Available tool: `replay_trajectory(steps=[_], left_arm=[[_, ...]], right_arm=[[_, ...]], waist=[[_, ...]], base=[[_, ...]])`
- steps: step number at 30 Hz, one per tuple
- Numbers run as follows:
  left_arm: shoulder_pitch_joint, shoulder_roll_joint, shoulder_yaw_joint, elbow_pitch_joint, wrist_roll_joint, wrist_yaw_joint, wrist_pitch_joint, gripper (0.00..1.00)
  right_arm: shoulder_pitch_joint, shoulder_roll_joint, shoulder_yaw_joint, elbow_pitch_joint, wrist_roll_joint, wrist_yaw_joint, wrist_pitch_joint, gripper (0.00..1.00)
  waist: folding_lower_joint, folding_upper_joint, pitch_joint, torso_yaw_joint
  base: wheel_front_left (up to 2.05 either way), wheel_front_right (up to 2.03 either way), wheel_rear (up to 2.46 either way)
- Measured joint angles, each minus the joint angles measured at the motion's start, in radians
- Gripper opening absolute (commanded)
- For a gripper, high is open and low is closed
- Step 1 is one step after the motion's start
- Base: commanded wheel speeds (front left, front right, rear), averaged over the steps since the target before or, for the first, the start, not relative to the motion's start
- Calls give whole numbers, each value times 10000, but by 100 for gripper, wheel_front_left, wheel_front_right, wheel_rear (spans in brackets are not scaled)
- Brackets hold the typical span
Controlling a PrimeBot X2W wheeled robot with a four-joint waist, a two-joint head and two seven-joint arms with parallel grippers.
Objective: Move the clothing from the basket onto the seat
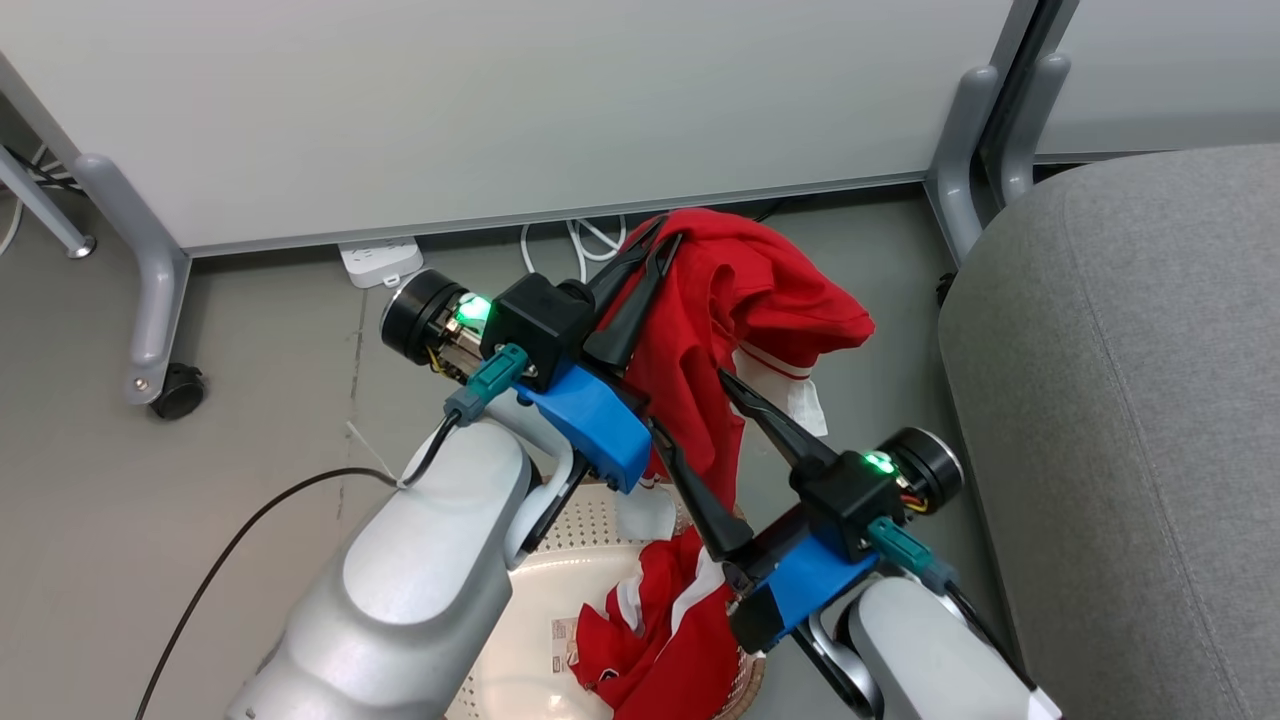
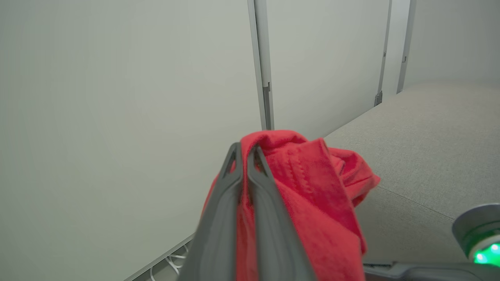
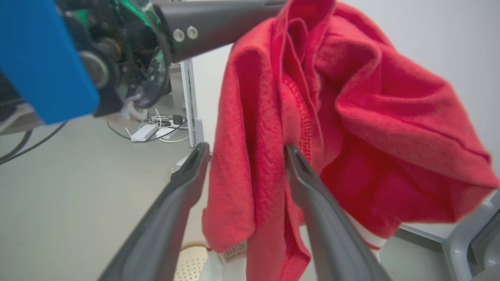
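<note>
At upper centre, the left hand (image 1: 665, 232) is pinched shut on the soft bright-red garment with white trim (image 1: 745, 300). It hangs between the spread-wide fingers of the right hand (image 1: 688, 400), above the cream-white perforated plastic basket (image 1: 560, 590); the large light-grey upholstered seat (image 1: 1120, 400) lies at right.

Bright, even, diffuse light; soft faint shadows. Head view sharp. Right wrist view: close blue housing (image 3: 43, 58) blurred, edges warped.
</note>
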Motion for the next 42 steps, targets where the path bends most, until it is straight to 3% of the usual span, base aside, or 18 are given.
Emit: replay_trajectory(steps=[11,12,13,35,36,37,42], left_arm=[[-335,-40,-251,-61,-171,12,-36,0],[-349,-42,-270,-61,-188,13,-46,0],[-359,-46,-288,-59,-221,15,-50,0],[-536,-58,-454,203,-491,173,-253,0],[-543,-58,-453,196,-493,188,-255,44],[-547,-56,-453,190,-495,192,-263,100],[-624,-38,-451,159,-491,209,-307,100]], right_arm=[[-1709,-6,679,1482,405,0,0,100],[-1814,-6,767,1611,439,0,2,82],[-1894,-2,825,1701,499,0,0,0],[-2189,-4,934,2021,729,0,2,0],[-2189,-4,924,2013,729,0,2,0],[-2189,-4,917,2008,729,0,0,0],[-2188,-4,882,1967,694,0,2,0]], waist=[[0,0,351,175],[0,0,367,189],[0,0,380,198],[0,0,361,143],[-1,0,367,140],[-1,0,374,136],[-1,0,425,94]], base=[[0,0,0],[0,0,0],[0,0,0],[0,0,0],[0,0,0],[0,0,0],[0,0,0]])
